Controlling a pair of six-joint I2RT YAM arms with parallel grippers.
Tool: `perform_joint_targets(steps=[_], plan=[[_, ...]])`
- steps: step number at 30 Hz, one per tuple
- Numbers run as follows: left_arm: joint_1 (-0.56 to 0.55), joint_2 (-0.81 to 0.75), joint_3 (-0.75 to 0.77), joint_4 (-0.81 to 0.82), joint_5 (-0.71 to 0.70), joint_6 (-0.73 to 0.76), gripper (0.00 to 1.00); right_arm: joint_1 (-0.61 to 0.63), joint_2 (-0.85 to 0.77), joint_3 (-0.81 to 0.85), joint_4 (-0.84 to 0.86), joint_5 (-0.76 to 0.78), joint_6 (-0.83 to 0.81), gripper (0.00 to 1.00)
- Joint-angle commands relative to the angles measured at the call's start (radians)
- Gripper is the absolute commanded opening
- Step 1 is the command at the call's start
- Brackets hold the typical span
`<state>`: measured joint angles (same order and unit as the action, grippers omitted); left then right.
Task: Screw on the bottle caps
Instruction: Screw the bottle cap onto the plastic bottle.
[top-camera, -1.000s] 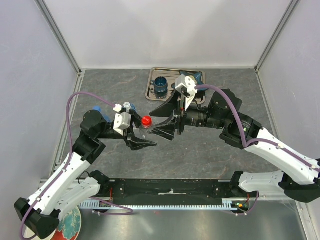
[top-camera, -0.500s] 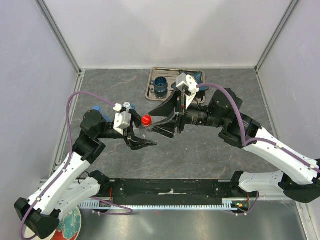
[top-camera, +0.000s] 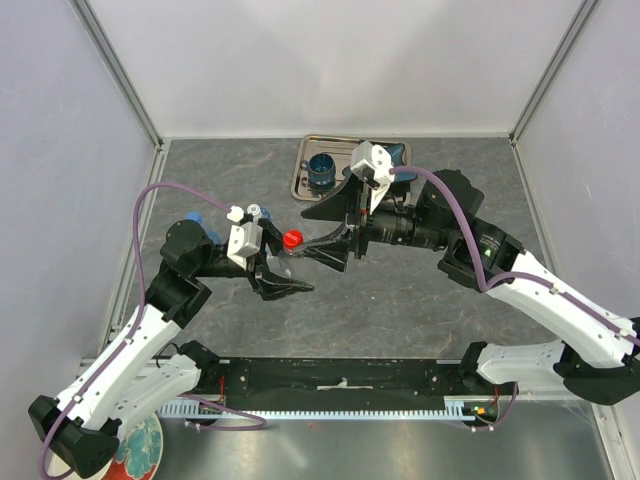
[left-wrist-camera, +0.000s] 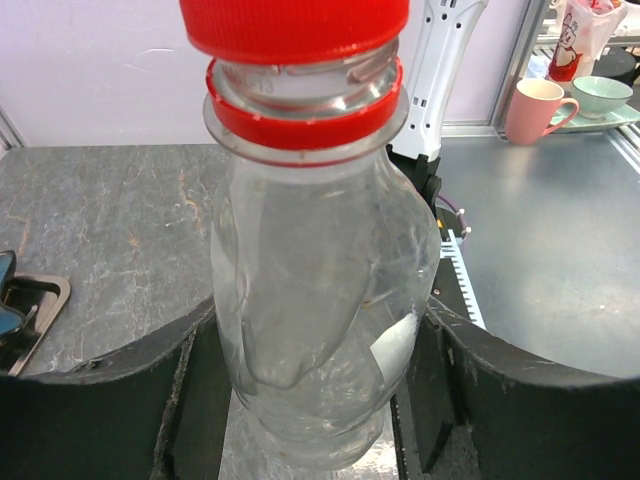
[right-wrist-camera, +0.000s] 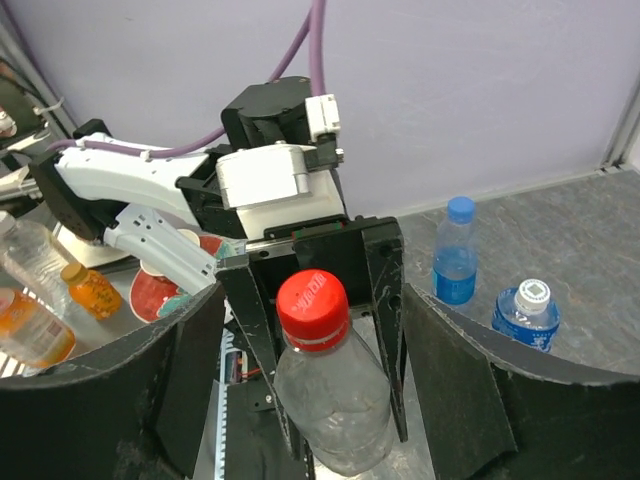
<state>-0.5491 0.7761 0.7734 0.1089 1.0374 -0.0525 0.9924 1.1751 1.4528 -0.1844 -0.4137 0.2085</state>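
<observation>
Red cap (top-camera: 292, 240) on the neck of a clear bottle (left-wrist-camera: 320, 300), thread showing between cap and red collar ring. Bottle roughly upright at mid-bench (top-camera: 400, 310), body clamped between the left jaws. Right jaws wide, one finger either side of the cap, apart from it. Beyond the left wrist, standing on the bench, a blue-capped bottle (right-wrist-camera: 455, 250) and a white-capped bottle (right-wrist-camera: 527, 312). At the far edge, a metal tray (top-camera: 299, 180) holding a dark blue cup (top-camera: 322, 170).
</observation>
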Motion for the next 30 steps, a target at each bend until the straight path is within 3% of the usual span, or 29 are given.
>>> perform_joint_targets(steps=[1,5,18,30], plan=[[0.006,-0.005,0.03,0.037,0.012,-0.037,0.02,-0.003,0.055,0.08,-0.036,-0.109,-0.069,0.79],[0.006,0.0,0.032,0.037,0.024,-0.041,0.02,-0.001,0.081,0.093,-0.04,-0.183,-0.077,0.78],[0.006,-0.003,0.029,0.038,0.032,-0.049,0.02,-0.012,0.1,0.106,-0.033,-0.194,-0.096,0.72],[0.005,-0.009,0.024,0.038,0.033,-0.052,0.02,-0.038,0.103,0.101,-0.001,-0.231,-0.077,0.61]])
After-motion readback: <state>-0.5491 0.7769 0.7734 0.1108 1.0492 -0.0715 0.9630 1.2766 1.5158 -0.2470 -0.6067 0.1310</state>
